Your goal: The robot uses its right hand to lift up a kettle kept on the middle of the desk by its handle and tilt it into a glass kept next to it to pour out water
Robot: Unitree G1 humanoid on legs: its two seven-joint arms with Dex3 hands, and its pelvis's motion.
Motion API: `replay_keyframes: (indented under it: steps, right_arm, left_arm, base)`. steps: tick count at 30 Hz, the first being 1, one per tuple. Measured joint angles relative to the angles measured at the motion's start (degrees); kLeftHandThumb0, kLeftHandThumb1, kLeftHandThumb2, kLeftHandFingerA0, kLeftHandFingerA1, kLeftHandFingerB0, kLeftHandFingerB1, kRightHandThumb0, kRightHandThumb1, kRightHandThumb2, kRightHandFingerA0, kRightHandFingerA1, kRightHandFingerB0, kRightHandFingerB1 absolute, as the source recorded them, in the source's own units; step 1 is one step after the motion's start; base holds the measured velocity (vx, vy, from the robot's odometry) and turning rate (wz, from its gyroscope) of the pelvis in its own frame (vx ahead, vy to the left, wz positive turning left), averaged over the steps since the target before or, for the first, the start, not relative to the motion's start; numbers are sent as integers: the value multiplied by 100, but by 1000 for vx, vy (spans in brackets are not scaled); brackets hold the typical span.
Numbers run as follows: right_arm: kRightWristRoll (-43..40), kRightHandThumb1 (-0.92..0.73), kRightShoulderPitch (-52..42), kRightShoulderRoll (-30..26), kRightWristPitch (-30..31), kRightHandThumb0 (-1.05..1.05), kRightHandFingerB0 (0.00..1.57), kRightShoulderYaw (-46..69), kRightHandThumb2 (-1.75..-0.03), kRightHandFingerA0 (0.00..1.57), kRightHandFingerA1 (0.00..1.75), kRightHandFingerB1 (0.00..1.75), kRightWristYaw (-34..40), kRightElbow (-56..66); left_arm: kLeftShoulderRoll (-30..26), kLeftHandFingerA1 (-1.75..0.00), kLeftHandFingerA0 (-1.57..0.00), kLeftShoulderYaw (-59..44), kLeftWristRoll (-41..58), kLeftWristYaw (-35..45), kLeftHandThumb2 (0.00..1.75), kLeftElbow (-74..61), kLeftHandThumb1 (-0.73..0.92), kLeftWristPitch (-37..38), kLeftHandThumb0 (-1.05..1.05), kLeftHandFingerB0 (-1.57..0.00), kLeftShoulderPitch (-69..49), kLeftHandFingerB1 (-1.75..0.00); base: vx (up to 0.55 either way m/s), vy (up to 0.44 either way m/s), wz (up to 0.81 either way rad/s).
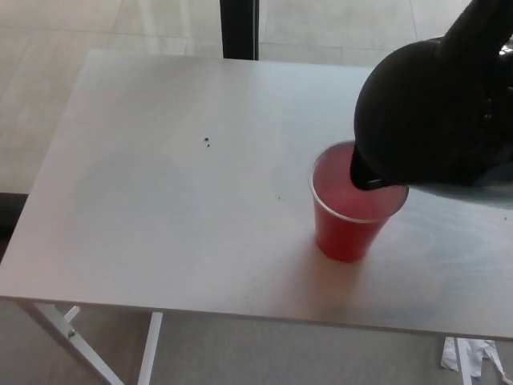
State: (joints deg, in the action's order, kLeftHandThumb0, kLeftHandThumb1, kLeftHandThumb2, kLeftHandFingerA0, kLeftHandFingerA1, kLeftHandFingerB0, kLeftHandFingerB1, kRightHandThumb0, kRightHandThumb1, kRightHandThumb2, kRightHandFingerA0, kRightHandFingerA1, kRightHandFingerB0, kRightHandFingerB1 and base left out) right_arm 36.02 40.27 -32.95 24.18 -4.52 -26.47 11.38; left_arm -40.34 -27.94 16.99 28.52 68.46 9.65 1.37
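A pale wooden rectangular worktop [160,200] on white metal legs fills most of the head view, with a tiled floor and a dark vertical post seen beyond its far edge. A large rounded black kettle [425,120] is seen held in the air above the worktop's right side, toward the right edge, tilted so that its lower lip hangs over the far right part of the rim of a red translucent plastic cup [353,210]. The cup is stood upright on the worktop, nearer the front edge than the far edge and right of the middle, and its inside is seen pinkish; whether liquid is in it cannot be told. The right hand is hidden behind the kettle's dark bulk at the picture's top right corner, so its grasp cannot be told. Two tiny dark specks [208,143] are seen on the worktop left of centre, well apart from the cup.
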Motion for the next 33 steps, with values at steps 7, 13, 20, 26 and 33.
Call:
replay_keyframes:
  steps: [7,13,20,26,33]
  right_arm:
    - [-244,-35,-534,381,589,-19,86,851,-112,90,173,105,6,202]
    - [-579,-39,-948,935,852,-14,80,1674,-125,88,172,132,308,-27]
    - [-1017,-50,-1388,1672,888,-12,69,2658,-108,90,175,162,785,-409]
    - [-1416,-33,-1721,2366,805,-13,88,3355,-141,100,175,149,1258,-463]
    - [-1836,-37,-1957,2874,488,-19,87,3724,-122,101,175,153,1696,-782]
  left_arm:
    - [0,-51,-42,-41,4,0,73,38,92,0,-88,-28,-52,-39]
    - [6,-50,-41,-58,4,-3,74,50,92,0,-85,-29,-86,-39]
    - [33,-48,-41,-64,3,-4,75,58,92,0,-85,-28,-137,-38]
    - [61,-48,-40,-70,5,-6,74,90,92,0,-87,-27,-153,-38]
    - [112,-49,-42,-69,4,-10,74,116,92,0,-86,-29,-194,-37]
  base:
    - [0,0,0]
    - [0,0,0]
    - [0,0,0]
    - [0,0,0]
    - [0,0,0]
